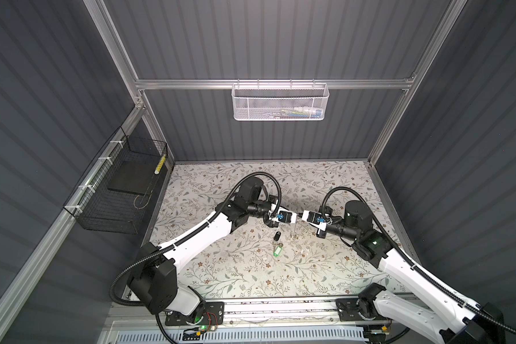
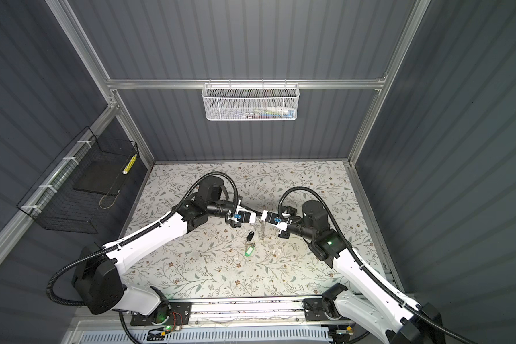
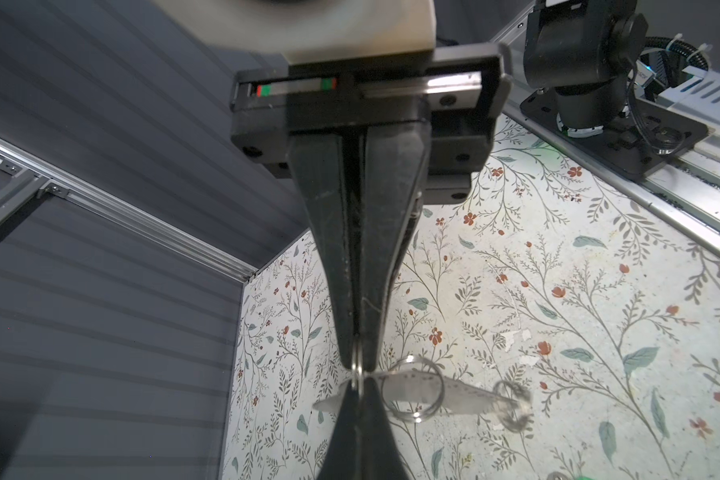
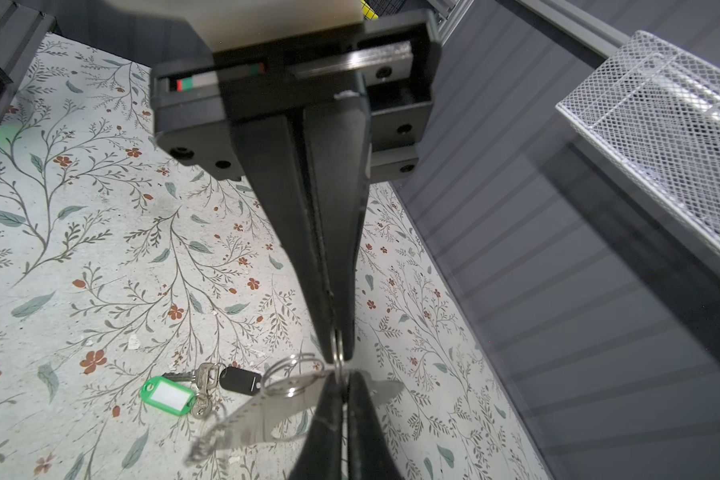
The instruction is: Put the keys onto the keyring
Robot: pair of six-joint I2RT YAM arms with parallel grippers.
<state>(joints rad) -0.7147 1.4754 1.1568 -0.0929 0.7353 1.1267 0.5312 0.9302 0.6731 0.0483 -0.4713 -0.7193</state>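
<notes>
In both top views the two arms come in from the lower corners and meet tip to tip a little below the middle of the frame. The left fingers (image 3: 329,249) are pressed together, with only a thin metal ring (image 3: 356,368) nipped at their very tips. The right fingers (image 4: 283,228) are closed just as tightly on the same ring from the opposite side, so the two pairs of tips almost touch.

The keyring (image 3: 466,392) hangs from that ring above the worktop (image 1: 251,274), between the two arms. In the wrist views it shows as a flat silvery plate, blurred, tilted, with further split rings looped through it. In the top views it is only a faint glint under the fingertips.

The keys (image 4: 202,380) lie loose on the worktop, held by neither arm. In both top views they are just below the meeting fingers, slightly left of them. The black fob (image 1: 277,236) is the nearer of the two to the fingers. The green tag (image 1: 278,249) lies just below it, with the silver key blade between them.
</notes>
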